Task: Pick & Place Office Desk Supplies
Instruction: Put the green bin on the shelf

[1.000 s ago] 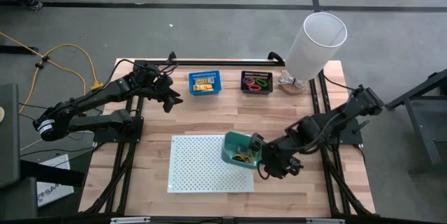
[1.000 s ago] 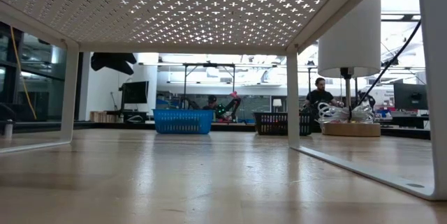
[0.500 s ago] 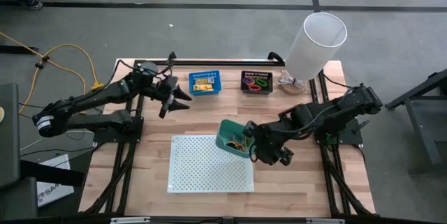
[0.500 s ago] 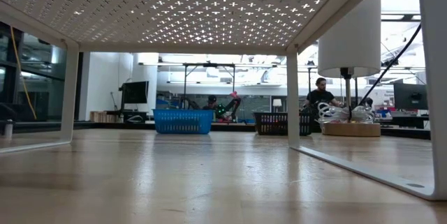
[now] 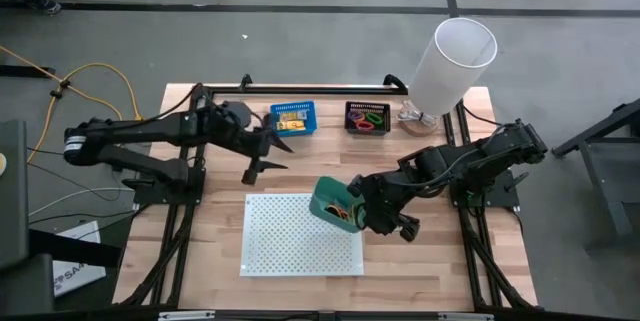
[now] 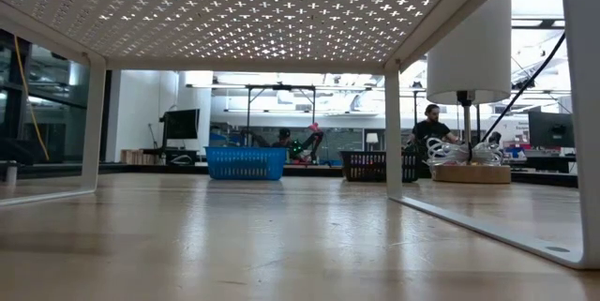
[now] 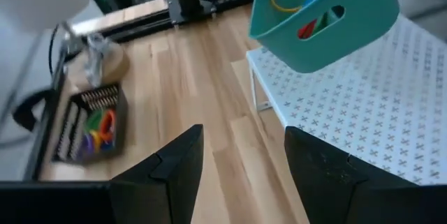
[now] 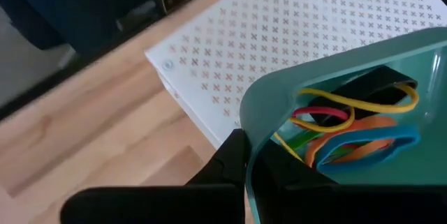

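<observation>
Left gripper (image 5: 268,157) has swung inward past the blue bin (image 5: 293,119), jaws wide, empty. Right gripper (image 5: 362,211), jaws clamped on the green bin (image 5: 334,206) rim, holds it at the white board's (image 5: 300,233) right rear corner; rubber bands (image 8: 349,123) inside. Bare bench (image 5: 300,166) between arms.

Two bins (image 5: 293,119) sit behind the board (image 5: 300,236), lamp (image 5: 450,61) beside them.

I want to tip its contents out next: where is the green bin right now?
In the high view the green bin sits tilted at the white perforated board's right rear corner, its rim pinched by the right pincer.
</observation>
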{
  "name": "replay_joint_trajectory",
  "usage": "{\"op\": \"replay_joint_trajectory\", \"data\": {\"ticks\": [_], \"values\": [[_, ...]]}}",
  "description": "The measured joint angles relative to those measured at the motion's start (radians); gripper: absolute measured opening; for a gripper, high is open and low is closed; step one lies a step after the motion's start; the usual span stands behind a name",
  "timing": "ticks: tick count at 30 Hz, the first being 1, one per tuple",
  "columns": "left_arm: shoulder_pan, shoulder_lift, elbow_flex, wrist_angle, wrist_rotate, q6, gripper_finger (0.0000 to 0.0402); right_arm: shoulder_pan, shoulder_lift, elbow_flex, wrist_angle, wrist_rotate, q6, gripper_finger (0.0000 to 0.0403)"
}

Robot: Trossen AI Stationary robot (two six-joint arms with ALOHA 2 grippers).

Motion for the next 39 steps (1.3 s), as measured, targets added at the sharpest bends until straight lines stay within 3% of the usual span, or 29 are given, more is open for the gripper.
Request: {"op": "replay_joint_trajectory", "data": {"ticks": [9, 16, 21, 26, 32, 39], "values": [[-0.115, 0.08, 0.055, 0.061, -0.017, 0.25, 0.0195, 0.001, 0.0, 0.0, 0.046, -0.143, 0.028, 0.0003], [-0.187, 0.116, 0.055, 0.116, -0.001, 0.294, 0.0195, 0.001, 0.0, 0.0, 0.079, -0.246, 0.027, 0.0003], [-0.219, 0.118, 0.055, 0.166, 0.079, 0.299, 0.0195, 0.001, 0.0, 0.0, 0.084, -0.237, 0.02, 0.0003], [-0.225, 0.118, 0.055, 0.168, 0.099, 0.313, 0.0195, 0.001, 0.0, 0.0, 0.06, -0.125, 0.004, 0.0003], [-0.174, 0.118, 0.059, 0.165, 0.106, 0.313, 0.0195, 0.001, 0.0, 0.0, 0.039, -0.111, -0.009, 0.0003], [-0.107, 0.138, 0.132, 0.083, 0.233, 0.313, 0.0195, 0.0, 0.0, 0.0, 0.033, -0.112, -0.01, 0.0003]]}}
